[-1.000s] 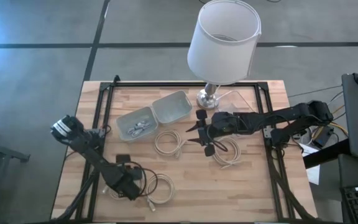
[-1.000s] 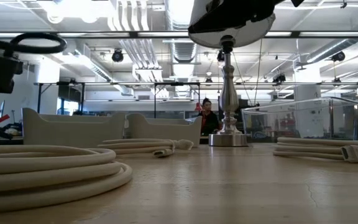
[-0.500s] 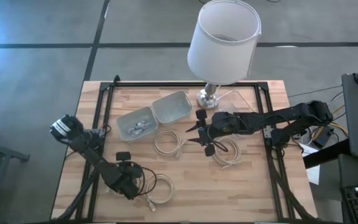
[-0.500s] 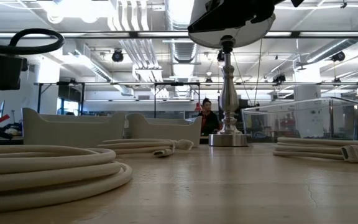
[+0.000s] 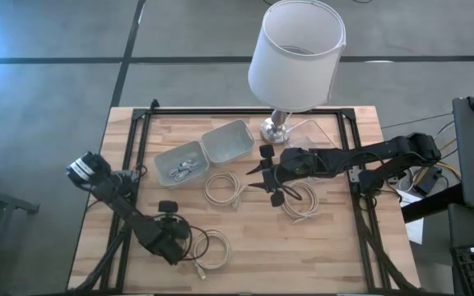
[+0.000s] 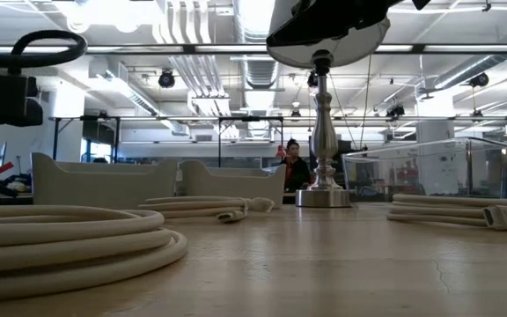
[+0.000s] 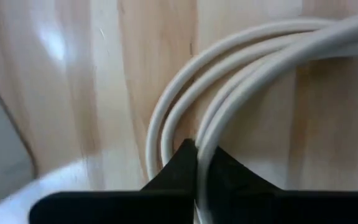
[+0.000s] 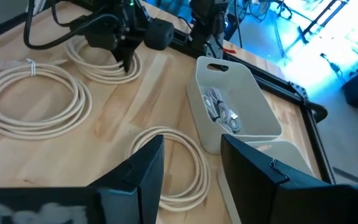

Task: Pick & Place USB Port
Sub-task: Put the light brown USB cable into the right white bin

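Several white coiled USB cables lie flat on the wooden table. My left gripper (image 5: 174,244) is at the near left, pointing steeply down, shut over a coil (image 8: 98,59) that my arm mostly hides from above. A second coil (image 5: 212,248) lies just beside it. A third coil (image 5: 220,189) and a fourth (image 5: 303,201) lie mid-table. My right gripper (image 5: 264,182) hangs open above the table between those two, touching nothing. A white bin (image 5: 179,164) holds small cables. My left gripper has nothing between its two fingertips; one strand of the coil (image 7: 219,112) runs past them. The fingers come from above, slanting down, and lie across the strand. The neighbouring strands also pass outside the fingers. The coil lies on the table.
An empty white bin (image 5: 229,141) stands beside the filled one. A lamp with a white shade (image 5: 296,53) and a clear box (image 5: 315,131) stand at the far edge. A black frame (image 5: 138,148) runs around the tabletop. Bare wood lies along the near right.
My left gripper has turned a little on the spot over the coil; in the low view its dark body and cable loop have shifted slightly up and to the left. The coils have not moved.
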Controlling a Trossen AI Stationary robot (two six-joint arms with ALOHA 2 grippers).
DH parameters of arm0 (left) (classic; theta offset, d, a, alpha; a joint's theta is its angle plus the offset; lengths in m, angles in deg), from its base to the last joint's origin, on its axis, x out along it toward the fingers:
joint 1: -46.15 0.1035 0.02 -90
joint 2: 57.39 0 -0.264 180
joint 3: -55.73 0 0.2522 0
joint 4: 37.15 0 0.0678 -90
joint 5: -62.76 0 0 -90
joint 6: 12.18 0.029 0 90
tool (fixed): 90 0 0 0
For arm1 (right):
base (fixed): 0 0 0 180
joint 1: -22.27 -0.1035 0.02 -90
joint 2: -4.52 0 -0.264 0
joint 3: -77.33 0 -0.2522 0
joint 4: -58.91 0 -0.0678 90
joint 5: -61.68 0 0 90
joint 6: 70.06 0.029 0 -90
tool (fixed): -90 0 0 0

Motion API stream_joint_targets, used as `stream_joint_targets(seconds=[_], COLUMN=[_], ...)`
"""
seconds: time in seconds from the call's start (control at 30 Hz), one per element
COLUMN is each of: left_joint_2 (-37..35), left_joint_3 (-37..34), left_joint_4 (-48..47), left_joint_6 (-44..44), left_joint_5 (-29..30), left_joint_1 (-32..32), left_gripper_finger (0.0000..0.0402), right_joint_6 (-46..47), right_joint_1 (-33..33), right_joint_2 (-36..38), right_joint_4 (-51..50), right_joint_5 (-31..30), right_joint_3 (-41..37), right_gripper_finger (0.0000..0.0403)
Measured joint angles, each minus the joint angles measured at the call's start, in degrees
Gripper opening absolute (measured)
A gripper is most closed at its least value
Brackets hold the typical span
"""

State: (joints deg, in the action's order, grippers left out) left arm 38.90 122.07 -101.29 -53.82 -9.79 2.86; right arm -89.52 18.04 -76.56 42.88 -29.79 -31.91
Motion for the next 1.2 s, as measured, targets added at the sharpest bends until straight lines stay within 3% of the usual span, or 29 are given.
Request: stream_joint_targets(seconds=[0.17, 0.4, 0.73, 0.87, 0.97, 1.2], left_joint_2=[-0.6, -5.9, -16.1, -18.4, -18.6, -13.8], left_joint_3=[2.1, 6.0, 9.6, 9.7, 9.7, 9.7], left_joint_4=[0.4, -3.6, 0.7, 6.8, 12.2, 31.2], left_joint_6=[5.0, 12.4, 28.9, 36.9, 43.1, 57.6], left_joint_5=[11.9, 18.6, 32.8, 33.1, 32.8, 24.4], left_joint_1=[1.0, 6.1, 18.4, 25.6, 31.9, 47.3], left_gripper_finger=[0.0025, 0.0022, 0.0023, 0.0024, 0.0024, 0.0025], right_joint_6=[2.8, 7.7, 15.2, 13.8, 18.6, 24.9], right_joint_1=[0.0, 0.0, 0.0, -0.3, -0.3, -0.6], right_joint_2=[0.0, 0.0, 0.0, 0.0, 0.0, 0.0], right_joint_4=[-0.2, -0.5, -0.9, -2.1, -2.6, -6.5], right_joint_5=[0.0, 0.0, 0.0, -0.1, -0.1, -0.2], right_joint_3=[0.0, 0.0, -0.9, -2.8, -4.0, -4.6], right_gripper_finger=[0.0144, 0.0143, 0.0139, 0.0134, 0.0136, 0.0144])
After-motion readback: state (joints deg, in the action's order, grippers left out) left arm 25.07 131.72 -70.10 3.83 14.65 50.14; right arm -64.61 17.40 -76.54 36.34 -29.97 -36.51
